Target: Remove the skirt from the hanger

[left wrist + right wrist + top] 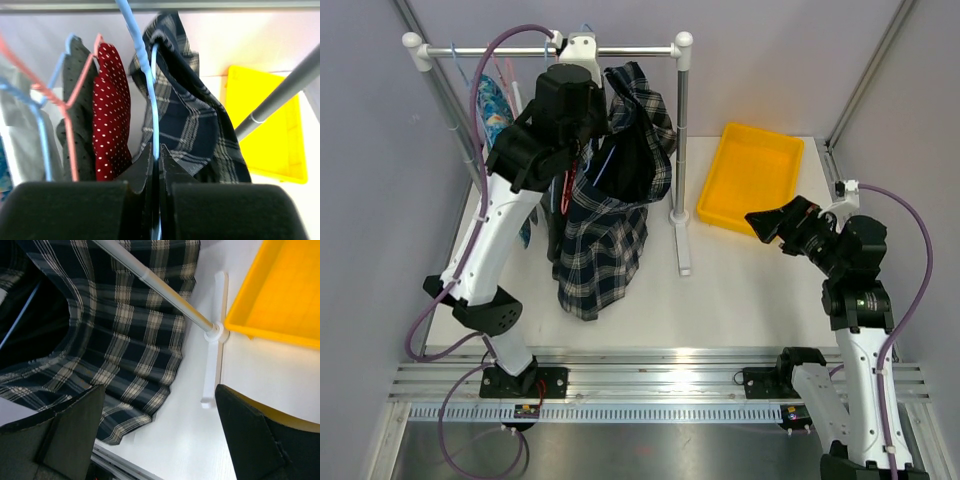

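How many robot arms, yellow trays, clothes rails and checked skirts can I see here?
Black-and-white robot arms: 2
Yellow plastic tray: 1
White-and-grey tubular clothes rail: 1
Navy plaid fabric skirt: 1
Total: 5

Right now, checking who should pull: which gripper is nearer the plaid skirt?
Left. The left gripper is shut on the blue hanger beside the plaid skirt; the right gripper hovers open near the yellow bin, apart from the skirt.
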